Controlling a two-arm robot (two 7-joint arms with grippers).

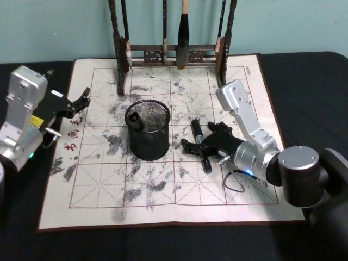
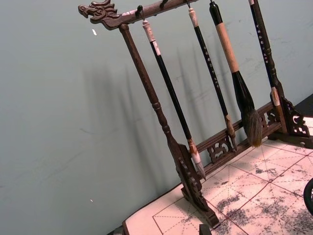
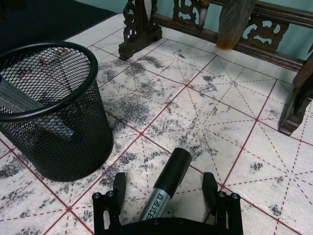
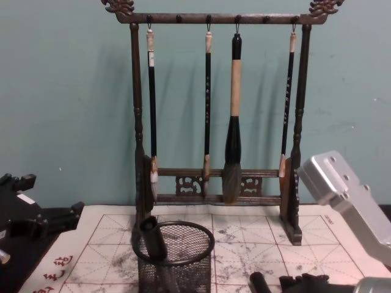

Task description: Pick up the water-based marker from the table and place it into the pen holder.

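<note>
The water-based marker (image 1: 200, 142), grey-bodied with a black cap (image 3: 172, 166), lies flat on the ink-stained practice mat just right of the pen holder. My right gripper (image 1: 202, 138) is low over it and open, one finger on each side of the barrel (image 3: 157, 203), its fingertips (image 3: 119, 182) apart from the marker. The pen holder (image 1: 148, 130) is a black wire-mesh cup (image 3: 51, 112) standing upright at the mat's middle (image 4: 175, 256). Another dark-capped pen (image 1: 136, 118) leans inside it. My left gripper (image 1: 82, 100) is parked open at the mat's left edge.
A tall dark wooden rack (image 1: 168, 54) hung with calligraphy brushes (image 4: 232, 140) stands along the mat's far edge, behind the holder. The gridded mat (image 1: 98, 190) lies on a black table. A thin cable loop (image 1: 235, 182) lies by my right wrist.
</note>
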